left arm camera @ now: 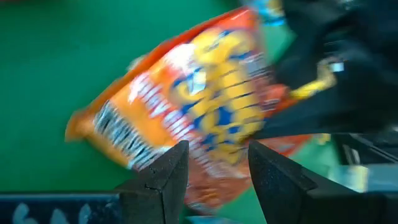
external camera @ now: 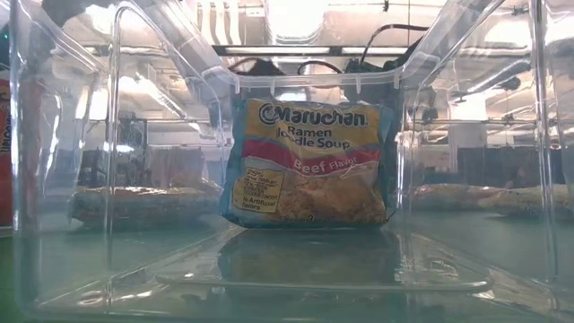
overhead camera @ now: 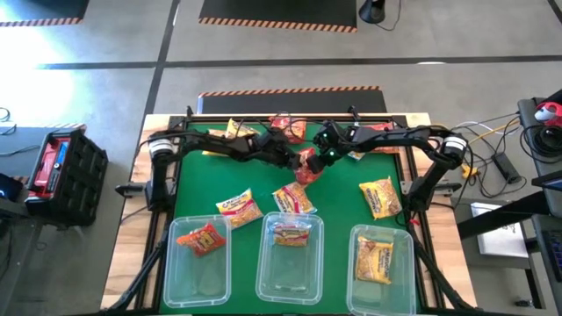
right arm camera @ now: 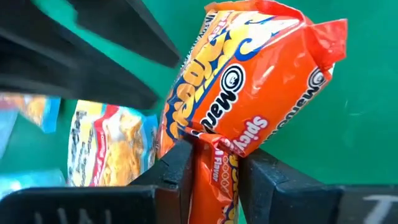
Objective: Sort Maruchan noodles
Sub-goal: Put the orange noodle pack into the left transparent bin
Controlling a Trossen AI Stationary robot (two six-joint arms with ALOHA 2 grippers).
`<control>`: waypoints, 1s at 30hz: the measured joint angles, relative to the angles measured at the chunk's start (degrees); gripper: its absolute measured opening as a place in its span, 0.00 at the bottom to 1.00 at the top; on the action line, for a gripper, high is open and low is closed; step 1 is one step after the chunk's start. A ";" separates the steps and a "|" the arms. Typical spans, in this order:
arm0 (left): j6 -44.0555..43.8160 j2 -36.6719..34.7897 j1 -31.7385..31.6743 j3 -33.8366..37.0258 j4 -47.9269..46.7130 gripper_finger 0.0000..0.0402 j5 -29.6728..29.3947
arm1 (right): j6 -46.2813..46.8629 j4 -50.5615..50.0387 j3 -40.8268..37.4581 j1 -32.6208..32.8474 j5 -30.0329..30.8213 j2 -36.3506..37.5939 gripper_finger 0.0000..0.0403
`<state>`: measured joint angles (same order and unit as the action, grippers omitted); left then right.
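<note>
One packet (overhead camera: 201, 237) lies in each of three tubs (overhead camera: 195, 279)

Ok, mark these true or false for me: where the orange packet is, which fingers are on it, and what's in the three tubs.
1. The right gripper has its fingers closed on the orange spicy Maruchan packet. True.
2. The left gripper also clamps that packet. True.
3. The middle tub is empty. False: it holds a beef-flavour packet.
4. The left tub holds an orange packet. True.
5. The right tub holds two packets. False: only one yellow packet shows.
6. No packets lie loose on the green mat. False: several do.
</note>
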<state>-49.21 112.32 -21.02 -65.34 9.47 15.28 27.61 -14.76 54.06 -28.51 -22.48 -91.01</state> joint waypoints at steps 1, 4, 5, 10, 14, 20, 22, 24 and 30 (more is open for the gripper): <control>1.06 -0.80 0.00 -0.02 0.09 0.37 0.22 | -1.23 -0.30 0.00 -0.02 -0.59 0.16 0.22; 5.34 -2.83 0.00 -0.09 -0.31 0.37 1.17 | -6.49 -2.80 0.54 0.01 -3.35 0.80 0.22; 7.11 -3.55 0.00 -0.09 -0.69 0.37 2.11 | -9.03 -4.48 1.05 0.02 -4.11 0.96 0.22; 17.39 -7.38 -0.09 -0.11 -2.85 0.37 6.86 | -23.40 -15.43 4.63 0.00 -4.35 1.32 0.22; 22.68 -9.80 -0.51 -0.09 -5.21 0.37 6.75 | -32.18 -20.73 8.99 0.00 -4.23 1.42 0.21; 27.75 -13.35 -1.25 -0.11 -5.60 0.37 6.60 | -42.41 -29.07 17.39 0.00 -4.27 1.53 0.21; 29.09 -14.45 -1.21 -0.13 -6.85 0.37 6.74 | -43.68 -31.06 19.68 0.00 -4.17 1.56 0.21; 30.29 -15.31 -1.18 -0.15 -8.79 0.37 6.79 | -43.89 -31.59 20.67 0.00 -4.05 1.60 0.21; 30.57 -15.69 -0.19 -0.09 -14.68 0.37 6.66 | -42.60 -31.37 19.41 -0.04 1.81 1.60 0.21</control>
<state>-18.64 96.63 -21.21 -65.43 -5.21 21.94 -14.98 -46.13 73.47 -28.55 -20.67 -89.41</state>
